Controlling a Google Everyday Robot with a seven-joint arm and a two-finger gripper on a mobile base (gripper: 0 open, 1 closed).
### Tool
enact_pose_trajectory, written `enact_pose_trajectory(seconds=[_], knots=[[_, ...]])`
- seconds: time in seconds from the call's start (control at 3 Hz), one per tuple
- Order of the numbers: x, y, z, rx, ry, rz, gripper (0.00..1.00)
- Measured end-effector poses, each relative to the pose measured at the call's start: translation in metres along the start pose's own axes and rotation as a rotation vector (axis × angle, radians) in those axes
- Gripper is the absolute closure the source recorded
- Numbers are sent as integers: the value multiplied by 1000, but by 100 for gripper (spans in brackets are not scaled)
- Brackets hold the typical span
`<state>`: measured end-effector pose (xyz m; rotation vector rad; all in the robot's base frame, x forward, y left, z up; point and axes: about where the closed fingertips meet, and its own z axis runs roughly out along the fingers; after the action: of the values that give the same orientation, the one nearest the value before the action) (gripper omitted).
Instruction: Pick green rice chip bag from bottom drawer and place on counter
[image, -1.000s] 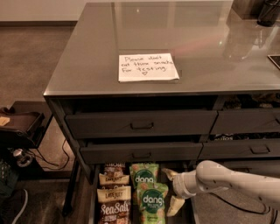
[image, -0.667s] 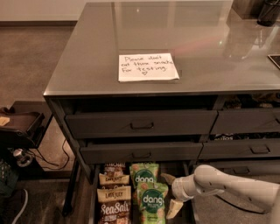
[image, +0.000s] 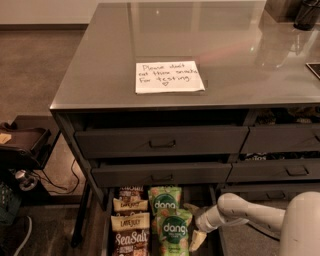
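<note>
The bottom drawer stands pulled out at the foot of the cabinet, with snack bags in two rows. Two green "dang" rice chip bags lie in the right row, one at the back and one nearer the front. My gripper reaches in from the right on a white arm. It is low in the drawer, right beside the front green bag. Its fingers are spread and hold nothing. The counter is the glossy grey top above, with a white handwritten note on it.
Brown snack bags and a SeaSalt bag fill the left row. Two grey handled drawers overhang the bottom drawer. Dark objects stand at the counter's far right. A cart and cables are on the floor at left.
The arm has sunk much lower in the drawer beside the green bags. The bags have not moved.
</note>
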<state>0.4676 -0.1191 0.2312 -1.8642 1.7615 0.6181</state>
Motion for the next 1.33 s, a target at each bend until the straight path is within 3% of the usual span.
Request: enact_pose_trajectory(seconds=[0.33, 0.67, 1.33], knots=[[2, 0, 3, -7, -5, 17, 0], [12, -3, 14, -51, -36, 101, 0], [25, -35, 35, -123, -128, 223, 0]])
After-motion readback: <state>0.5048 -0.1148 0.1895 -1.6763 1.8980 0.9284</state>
